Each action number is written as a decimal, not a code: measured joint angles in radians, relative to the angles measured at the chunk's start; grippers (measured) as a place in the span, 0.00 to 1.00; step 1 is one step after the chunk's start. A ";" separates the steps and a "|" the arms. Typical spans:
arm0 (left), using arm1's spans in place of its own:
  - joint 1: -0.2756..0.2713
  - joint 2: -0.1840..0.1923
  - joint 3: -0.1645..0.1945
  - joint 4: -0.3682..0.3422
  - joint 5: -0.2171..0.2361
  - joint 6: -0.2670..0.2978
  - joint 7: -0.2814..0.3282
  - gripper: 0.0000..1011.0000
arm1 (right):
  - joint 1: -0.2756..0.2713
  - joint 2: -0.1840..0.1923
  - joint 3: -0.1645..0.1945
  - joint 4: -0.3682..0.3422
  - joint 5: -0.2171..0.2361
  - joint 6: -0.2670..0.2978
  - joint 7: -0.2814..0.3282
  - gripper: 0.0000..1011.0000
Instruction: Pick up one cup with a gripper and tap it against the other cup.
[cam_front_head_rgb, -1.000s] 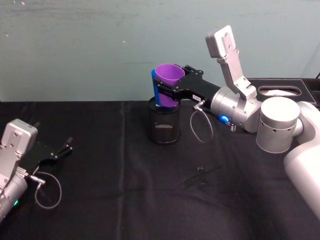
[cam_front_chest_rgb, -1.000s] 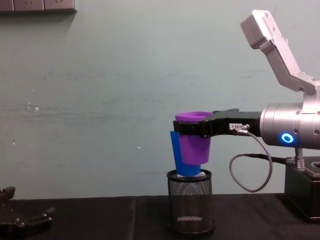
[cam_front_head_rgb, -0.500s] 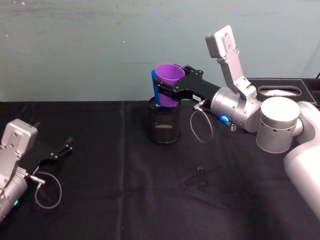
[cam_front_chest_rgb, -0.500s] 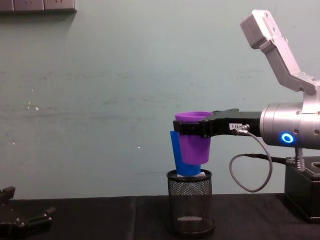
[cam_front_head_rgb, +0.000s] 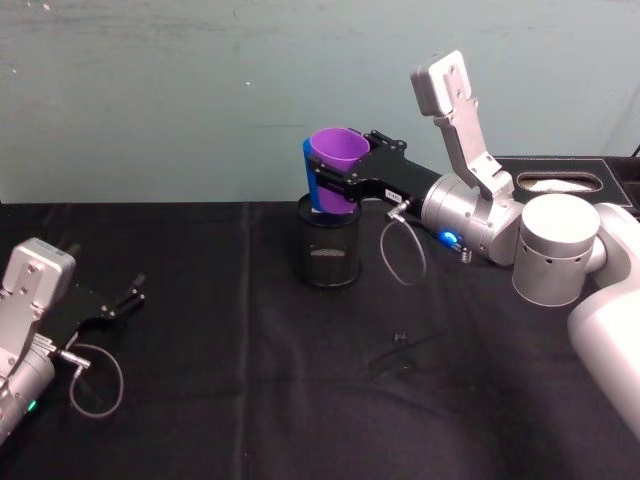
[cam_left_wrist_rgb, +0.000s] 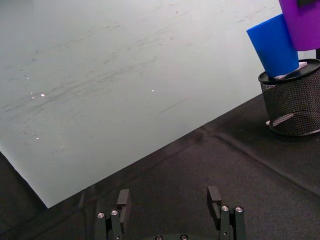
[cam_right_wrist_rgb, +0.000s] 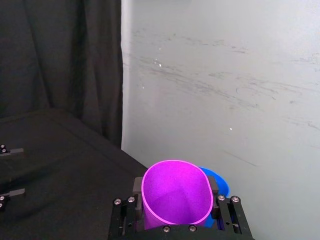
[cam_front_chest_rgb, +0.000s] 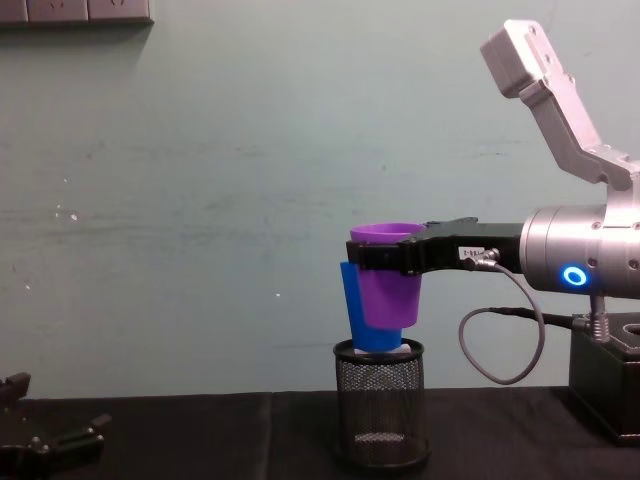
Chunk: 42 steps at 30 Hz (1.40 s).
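- Above the mesh pen holder (cam_front_chest_rgb: 380, 410), the right gripper (cam_front_chest_rgb: 372, 258) has its jaws pinching the purple cup (cam_front_chest_rgb: 388, 290) near its rim, upright;
- its side looks pressed against the blue cup (cam_front_chest_rgb: 352, 310), which stands in the holder's mouth; the tap seems at contact;
- next calls for a short, level draw-back, without toppling the blue cup;
- low on the desk (cam_front_head_rgb: 220, 380), the left gripper (cam_front_head_rgb: 125, 298) lies idle, jaws spread.

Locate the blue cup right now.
In the chest view, the blue cup stands in the mouth of the black mesh pen holder near the middle of the table, with the purple cup, held by the right gripper, close on its right side.
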 joint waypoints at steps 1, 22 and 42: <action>0.000 0.000 0.000 0.000 0.000 0.000 0.000 0.99 | 0.000 0.000 0.000 0.000 0.000 0.000 0.000 0.72; 0.000 0.000 0.000 0.000 0.000 0.000 0.000 0.99 | 0.000 0.000 0.000 0.000 0.000 0.000 0.000 0.72; 0.000 0.000 0.000 0.000 0.000 0.000 0.000 0.99 | 0.000 0.000 0.000 0.000 0.000 0.000 0.000 0.72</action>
